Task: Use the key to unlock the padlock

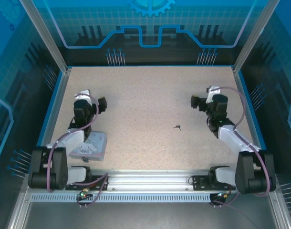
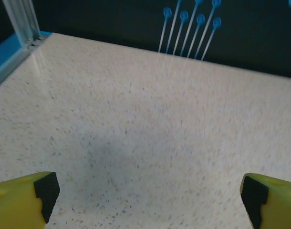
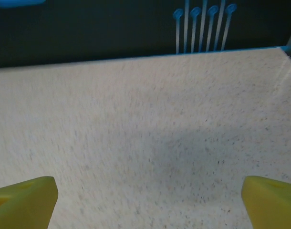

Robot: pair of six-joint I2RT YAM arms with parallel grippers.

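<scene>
Key (image 1: 177, 127) lies loose on the desk (image 1: 145, 90); left hand (image 2: 148, 191) and right hand (image 3: 148, 195) both spread; right should drop squarely over it.

No readable text, labels or numbers anywhere

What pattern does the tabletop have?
Beige tabletop with fine dark speckles; clearest in the left wrist view.

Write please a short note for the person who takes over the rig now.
Left tool: open, empty.
Right tool: open, empty.
Key: lies on the table, nearer the right tool, untouched.
Pale blue tin: near left, partly under the left arm; padlock too small to make out.
Done: nothing yet.
Left: pick up key, unlock padlock.
</scene>
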